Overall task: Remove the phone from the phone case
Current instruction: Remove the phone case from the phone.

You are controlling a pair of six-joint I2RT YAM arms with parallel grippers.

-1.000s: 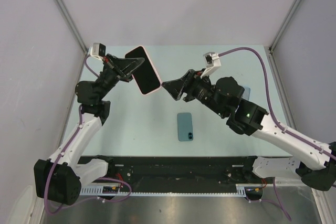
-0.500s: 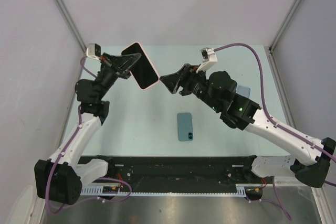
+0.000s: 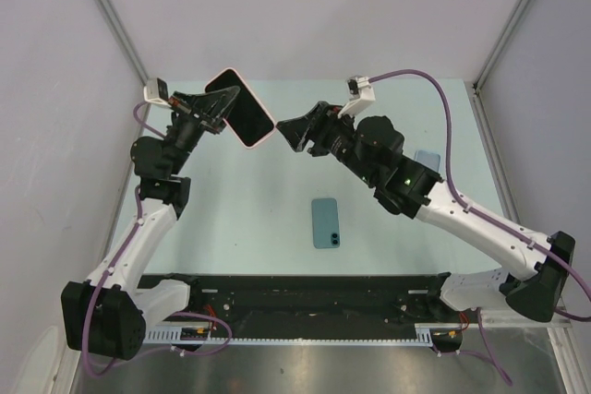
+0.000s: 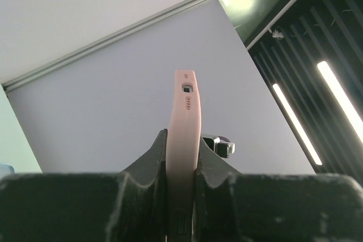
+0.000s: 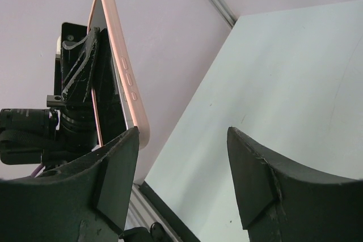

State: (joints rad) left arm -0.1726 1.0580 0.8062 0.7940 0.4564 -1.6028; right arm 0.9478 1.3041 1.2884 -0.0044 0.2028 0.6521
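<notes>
From above, the left gripper (image 3: 218,106) pinches the phone (image 3: 240,110) in its pink case (image 3: 264,138) and holds it in the air over the far left corner of the table (image 3: 240,219), with the dark screen tilted up. The right gripper (image 3: 288,132) hangs just beside the phone's lower end with its fingers spread, not touching it. A blue phone (image 3: 324,222) lies flat near the middle of the near edge.

In the left wrist view, the pink case (image 4: 182,123) stands edge-on between the two black fingers (image 4: 154,160), which press on both faces. Its port and speaker holes show near the upper end.

In the right wrist view, the right gripper (image 5: 181,140) stands wide apart. The phone (image 5: 105,77) rises upright beyond the left-hand finger (image 5: 113,179), its side buttons facing the camera, and the left gripper (image 5: 79,77) clamps it from behind.
</notes>
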